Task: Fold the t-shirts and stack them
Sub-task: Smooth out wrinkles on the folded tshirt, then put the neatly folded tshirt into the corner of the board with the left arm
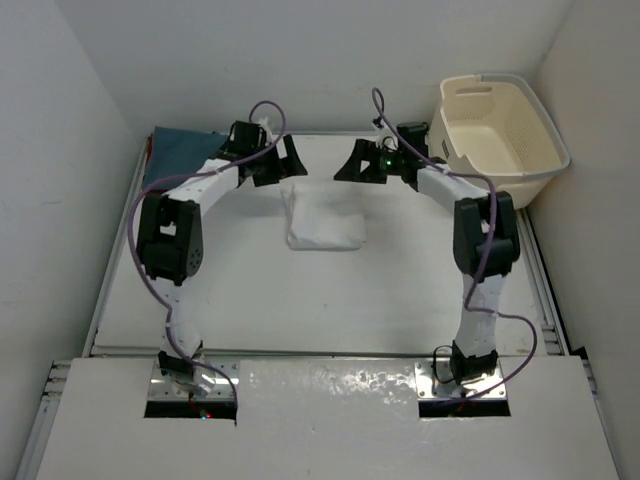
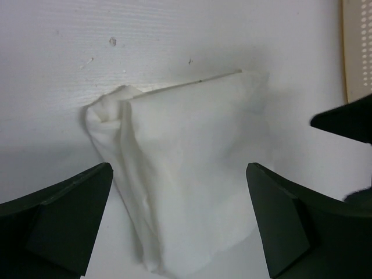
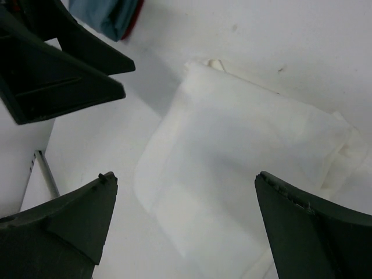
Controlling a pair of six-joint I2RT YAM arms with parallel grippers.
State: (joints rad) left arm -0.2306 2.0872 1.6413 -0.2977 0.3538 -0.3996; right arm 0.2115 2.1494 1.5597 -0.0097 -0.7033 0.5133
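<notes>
White table (image 1: 300,300), one white t-shirt (image 1: 323,220), one blue-grey t-shirt (image 1: 180,155), one basket (image 1: 520,120)

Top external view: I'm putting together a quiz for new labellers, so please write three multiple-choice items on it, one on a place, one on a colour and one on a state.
1. Where is the laundry basket?
A. far right corner of the table
B. near left corner
C. between the arm bases

2. What colour is the folded t-shirt at mid-table?
A. red
B. white
C. black

3. How do the left tool and right tool stand?
A. both open, holding nothing
B. both shut on cloth
C. one shut, one open

Answers:
1 A, it fills the far right corner.
2 B, the cloth is plain white.
3 A, each tool's jaws stand wide apart with nothing gripped between them.
</notes>
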